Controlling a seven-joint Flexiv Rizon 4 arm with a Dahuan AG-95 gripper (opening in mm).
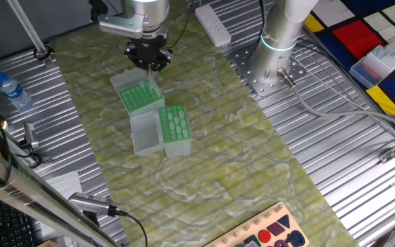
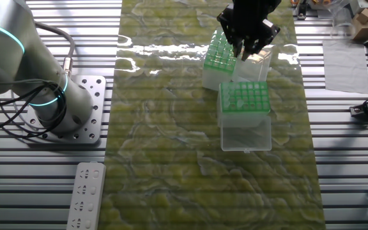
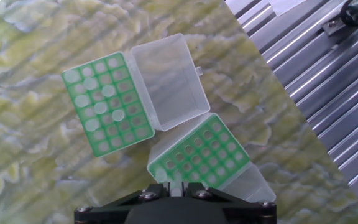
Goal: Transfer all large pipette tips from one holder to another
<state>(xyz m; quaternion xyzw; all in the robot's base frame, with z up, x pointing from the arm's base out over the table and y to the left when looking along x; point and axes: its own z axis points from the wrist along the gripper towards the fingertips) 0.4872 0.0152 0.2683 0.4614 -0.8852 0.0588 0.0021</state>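
Two green holders sit side by side on the mat, each with its clear lid open. One holder [image 3: 107, 106] [image 1: 175, 125] [image 2: 222, 54] carries several large pipette tips [image 3: 91, 83] with pale round tops, scattered among empty holes. The other holder [image 3: 201, 155] [image 1: 141, 96] [image 2: 245, 99] shows a darker grid of holes. My gripper [image 3: 173, 186] [image 1: 147, 66] [image 2: 246, 51] hangs above the racks, near a corner of the darker holder. Its fingers are close together with a pale sliver between them, which looks like a pipette tip.
The open lids [image 3: 169, 81] [image 3: 253, 186] lie beside their holders. The arm's base [image 1: 280, 41] [image 2: 50, 108] stands on the ribbed metal table. A power strip [image 1: 213, 26], a water bottle [image 1: 11, 89], a clear box [image 1: 382, 62] and a shape board [image 1: 266, 233] lie around the mat.
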